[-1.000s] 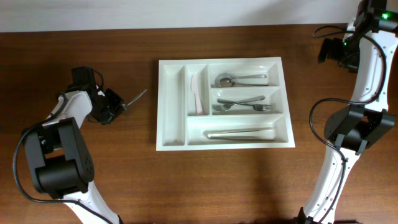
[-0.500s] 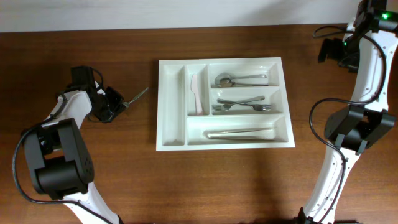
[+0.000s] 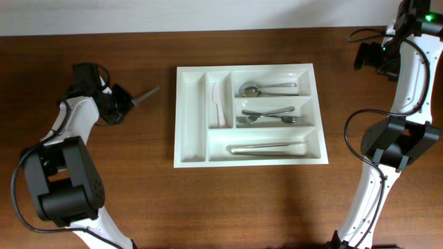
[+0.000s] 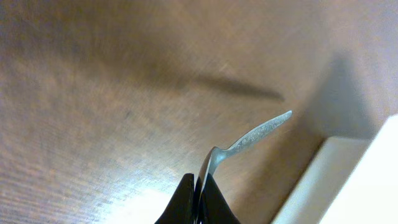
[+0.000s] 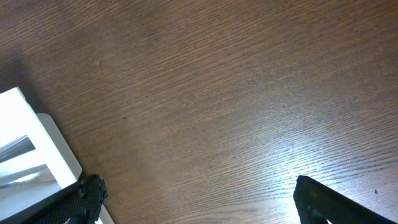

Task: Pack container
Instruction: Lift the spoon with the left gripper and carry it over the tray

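The container (image 3: 179, 117) is a white cutlery tray at the table's centre. It holds a pale knife (image 3: 219, 104), a spoon (image 3: 266, 88), forks (image 3: 270, 116) and a long metal knife (image 3: 266, 148). My left gripper (image 3: 122, 104) sits left of the tray, shut on one end of a silver metal utensil (image 3: 144, 95). In the left wrist view the jaws (image 4: 199, 182) pinch the utensil (image 4: 255, 132), whose smooth, flat end sticks out above the wood and casts a shadow. The tray's edge (image 4: 348, 180) shows at the right. My right gripper (image 5: 205, 205) hangs open over bare wood, right of the tray's corner (image 5: 37, 143).
The right arm (image 3: 405, 76) stands along the table's right side, its wrist at the far right corner. The left arm's base (image 3: 62, 180) fills the front left. Brown wooden tabletop (image 3: 249, 200) lies around the tray.
My left gripper has moved a little toward the table's far side and up, carrying the utensil off the wood. The right arm has not moved.
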You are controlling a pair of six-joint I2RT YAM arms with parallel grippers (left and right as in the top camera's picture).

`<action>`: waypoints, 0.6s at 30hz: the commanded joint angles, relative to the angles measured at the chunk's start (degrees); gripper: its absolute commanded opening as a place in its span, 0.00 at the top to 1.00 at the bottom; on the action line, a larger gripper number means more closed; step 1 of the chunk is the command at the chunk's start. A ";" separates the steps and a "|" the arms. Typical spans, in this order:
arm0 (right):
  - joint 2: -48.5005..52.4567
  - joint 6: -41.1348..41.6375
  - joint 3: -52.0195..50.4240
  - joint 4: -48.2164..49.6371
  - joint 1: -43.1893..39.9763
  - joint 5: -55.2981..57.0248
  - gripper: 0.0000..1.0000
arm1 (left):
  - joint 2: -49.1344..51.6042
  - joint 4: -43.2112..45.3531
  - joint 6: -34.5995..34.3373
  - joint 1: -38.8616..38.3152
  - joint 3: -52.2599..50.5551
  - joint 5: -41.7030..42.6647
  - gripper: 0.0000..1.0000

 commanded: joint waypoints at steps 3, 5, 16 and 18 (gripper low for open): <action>-1.07 -0.42 0.85 -0.07 0.22 -0.35 0.01 | -5.27 1.95 1.14 -0.09 2.60 -1.14 0.98; -1.07 -0.42 0.85 -0.07 0.22 -0.35 0.01 | -6.27 2.47 1.14 -0.09 2.71 -0.85 0.98; -1.07 -0.42 0.85 -0.07 0.22 -0.35 0.01 | -11.54 0.26 8.04 -0.22 2.75 6.32 0.98; -1.07 -0.42 0.85 -0.07 0.22 -0.35 0.01 | -11.85 -2.14 9.99 -0.31 2.75 6.27 0.98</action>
